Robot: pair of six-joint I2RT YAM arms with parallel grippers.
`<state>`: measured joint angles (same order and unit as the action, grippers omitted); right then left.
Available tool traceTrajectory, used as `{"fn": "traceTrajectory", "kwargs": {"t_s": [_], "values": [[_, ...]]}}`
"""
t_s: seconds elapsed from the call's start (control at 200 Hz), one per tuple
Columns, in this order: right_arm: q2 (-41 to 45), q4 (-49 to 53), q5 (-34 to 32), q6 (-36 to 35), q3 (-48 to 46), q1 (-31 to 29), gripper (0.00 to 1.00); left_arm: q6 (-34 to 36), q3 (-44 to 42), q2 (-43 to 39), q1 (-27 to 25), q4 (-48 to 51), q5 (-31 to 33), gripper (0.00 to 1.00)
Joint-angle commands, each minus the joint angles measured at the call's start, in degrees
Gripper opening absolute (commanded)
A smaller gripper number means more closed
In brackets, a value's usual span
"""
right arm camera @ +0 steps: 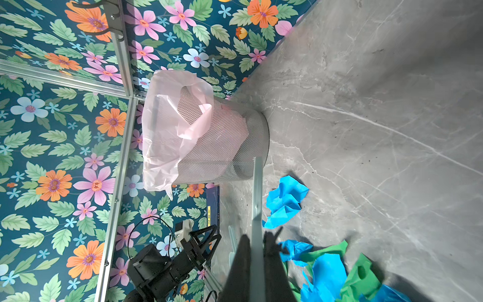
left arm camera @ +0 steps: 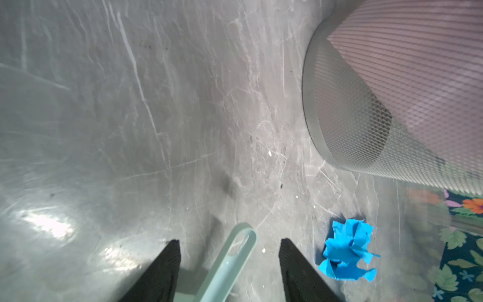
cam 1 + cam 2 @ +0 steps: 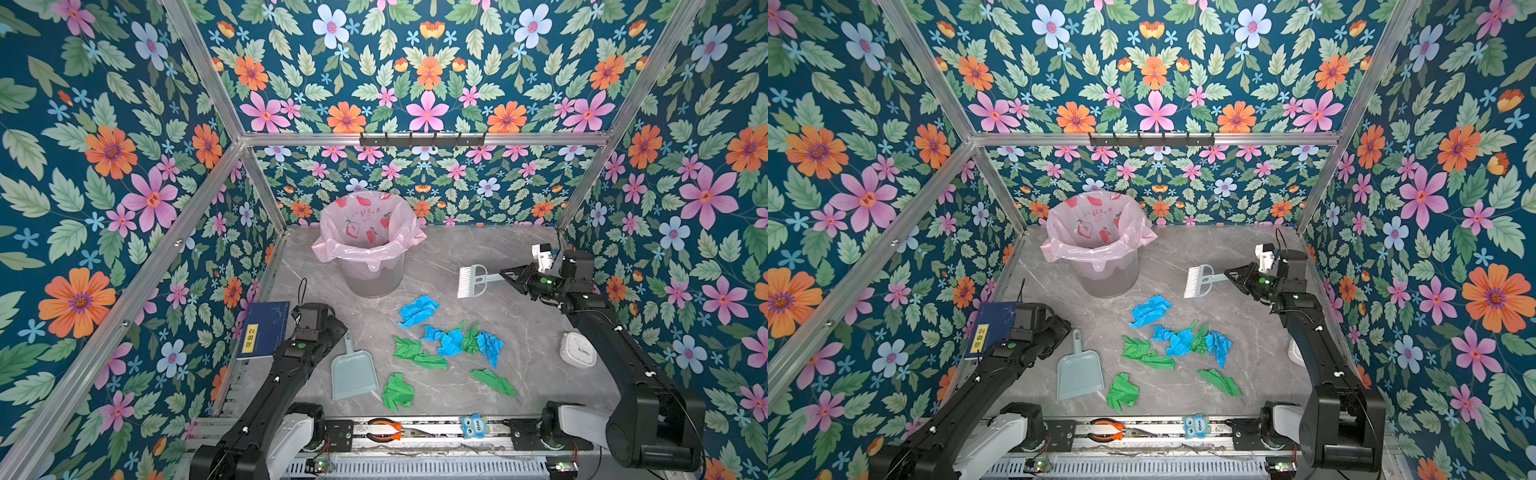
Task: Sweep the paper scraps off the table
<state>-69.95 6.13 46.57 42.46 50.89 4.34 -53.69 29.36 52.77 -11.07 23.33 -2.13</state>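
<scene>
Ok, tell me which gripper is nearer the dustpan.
Left. The left gripper stands open above the handle of the dustpan; the right gripper is across the table, shut on the brush, beyond the paper scraps.

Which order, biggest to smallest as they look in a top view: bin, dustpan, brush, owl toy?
1. bin
2. dustpan
3. brush, with its handle end hidden in the right claw
4. owl toy
The last pair is unsure: the owl toy looks close to the brush head in size and sits nearer the camera.
</scene>
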Motion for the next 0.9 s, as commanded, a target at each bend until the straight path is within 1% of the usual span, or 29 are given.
{"fn": "traceTrajectory", "kwargs": {"t_s": [0.0, 0.14, 0.245, 0.33, 0.43, 0.52, 0.655, 0.79, 0.895], "values": [[0.3, -0.2, 1.0, -0.8, 0.3, 0.0, 0.0, 3.3, 3.3, 0.8, -2.0, 10.6, 5.3, 0.64], [0.2, -0.7, 1.1, -0.5, 0.1, 0.0, 0.0, 4.1, 5.8, 6.2, -6.4, 11.0, 8.0, 0.65], [0.7, -0.5, 1.2, -0.5, -0.1, -0.1, 0.0, 4.2, 8.1, 10.9, -11.4, 10.0, 11.3, 0.67], [1.3, -0.1, 0.9, -0.6, -0.1, -0.1, 0.0, 4.2, 9.1, 13.6, -13.3, 8.8, 11.6, 0.68], [1.6, 0.0, 0.9, -0.8, 0.0, 0.0, 0.0, 4.8, 8.8, 15.7, -13.9, 6.5, 10.5, 0.69], [1.6, 0.3, 0.8, -0.8, 0.3, 0.0, 0.0, 5.7, 9.0, 17.8, -14.2, 6.6, 10.7, 0.69], [1.2, 0.2, 0.9, -0.8, 0.3, 0.0, 0.0, 6.4, 8.4, 19.6, -14.4, 5.7, 10.1, 0.67], [0.9, 0.1, 1.0, -0.8, 0.3, 0.0, 0.0, 6.1, 7.4, 21.1, -14.4, 3.6, 9.1, 0.61], [0.7, 0.1, 1.1, -0.9, 0.5, 0.0, 0.0, 5.5, 6.8, 21.9, -14.5, 2.1, 8.6, 0.54]]}}
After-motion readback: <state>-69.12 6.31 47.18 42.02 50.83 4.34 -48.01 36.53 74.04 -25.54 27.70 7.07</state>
